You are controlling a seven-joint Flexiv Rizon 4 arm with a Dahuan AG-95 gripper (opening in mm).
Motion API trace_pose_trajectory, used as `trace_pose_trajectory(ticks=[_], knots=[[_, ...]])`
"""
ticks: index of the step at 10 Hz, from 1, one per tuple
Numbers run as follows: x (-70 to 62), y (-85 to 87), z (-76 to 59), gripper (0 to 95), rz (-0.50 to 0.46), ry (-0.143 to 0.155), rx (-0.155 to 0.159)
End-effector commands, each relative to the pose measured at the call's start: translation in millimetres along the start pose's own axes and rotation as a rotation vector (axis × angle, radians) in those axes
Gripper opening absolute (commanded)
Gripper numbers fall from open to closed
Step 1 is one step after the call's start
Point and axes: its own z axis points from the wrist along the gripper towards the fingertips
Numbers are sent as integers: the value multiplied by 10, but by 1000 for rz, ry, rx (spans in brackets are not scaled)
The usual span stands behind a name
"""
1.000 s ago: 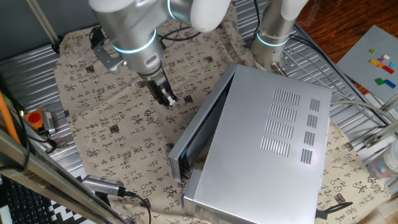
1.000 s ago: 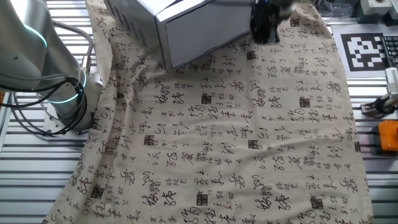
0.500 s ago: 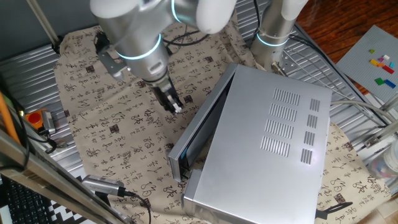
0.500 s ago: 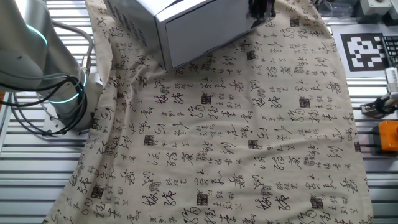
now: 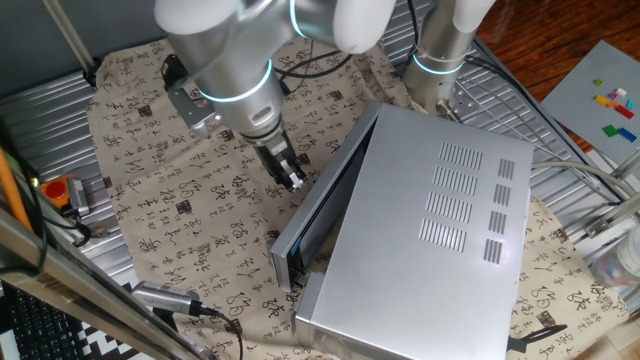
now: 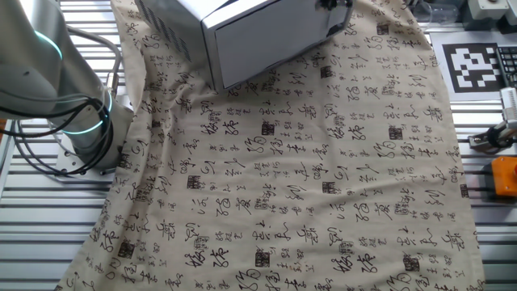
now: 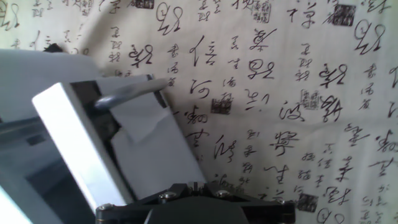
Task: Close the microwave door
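Note:
The microwave point(image 5: 440, 230) is a large silver-grey box with vent slots on top, standing on the patterned cloth. The microwave door point(image 5: 325, 195) is a long thin panel along the box's left side. It stands slightly ajar, with a dark gap behind it. My gripper point(image 5: 293, 180) points down just left of the door's outer face, near its middle, fingers together and holding nothing. In the other fixed view the microwave point(image 6: 250, 36) is at the top edge and my gripper point(image 6: 335, 10) is beside it, mostly cut off. The hand view shows the door point(image 7: 149, 146) at lower left; my fingertips are hidden.
A second arm's base point(image 5: 440, 45) stands behind the microwave and also shows in the other fixed view point(image 6: 56, 89). An orange object point(image 5: 60, 190) lies at the cloth's left edge. A silver-grey cylinder with a cable point(image 5: 165, 297) lies in front. A brick plate point(image 5: 605, 95) is at the far right.
My gripper has moved right and slightly forward across the cloth, closer to the door's outer face. The door and microwave have not moved.

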Motion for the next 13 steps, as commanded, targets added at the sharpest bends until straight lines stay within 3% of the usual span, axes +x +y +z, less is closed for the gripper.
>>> trace_pose_trajectory(ticks=[1, 7, 13], knots=[[31, 60, -32, 0, 9, 2, 2], [140, 236, -119, 0, 52, 8, 0], [165, 383, -123, 0, 114, 12, -41]])
